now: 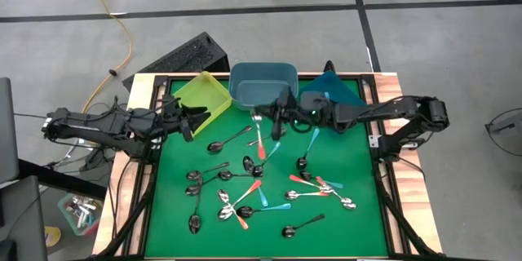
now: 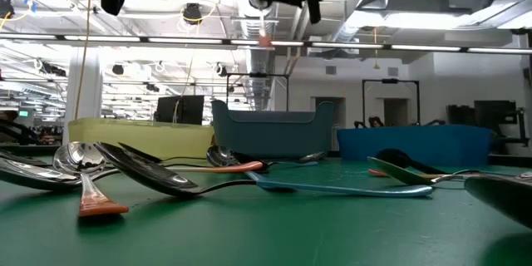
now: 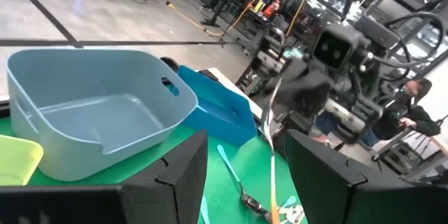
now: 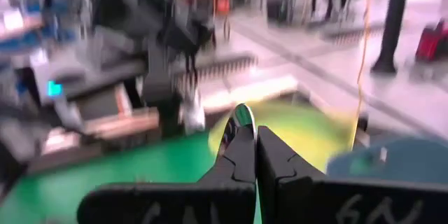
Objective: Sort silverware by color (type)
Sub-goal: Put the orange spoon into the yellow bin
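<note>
My right gripper is raised above the far part of the green mat, just before the grey-blue bin, and is shut on an orange-handled spoon. My left gripper hovers open beside the yellow-green bin with nothing between its fingers. Several other spoons lie flat on the mat: orange-red ones, teal-blue ones and dark metal ones. My right gripper pinches the spoon between its two shut fingers at the bowl end; the shiny bowl sticks out past the fingertips. The spoon is lifted clear of the mat, and its thin shaft and orange handle hang down below the gripper.
Three bins stand in a row along the mat's far edge: yellow-green, grey-blue, and a darker blue one at the right. Dark rails frame the mat. A black box lies on the floor beyond. People show in the room behind.
</note>
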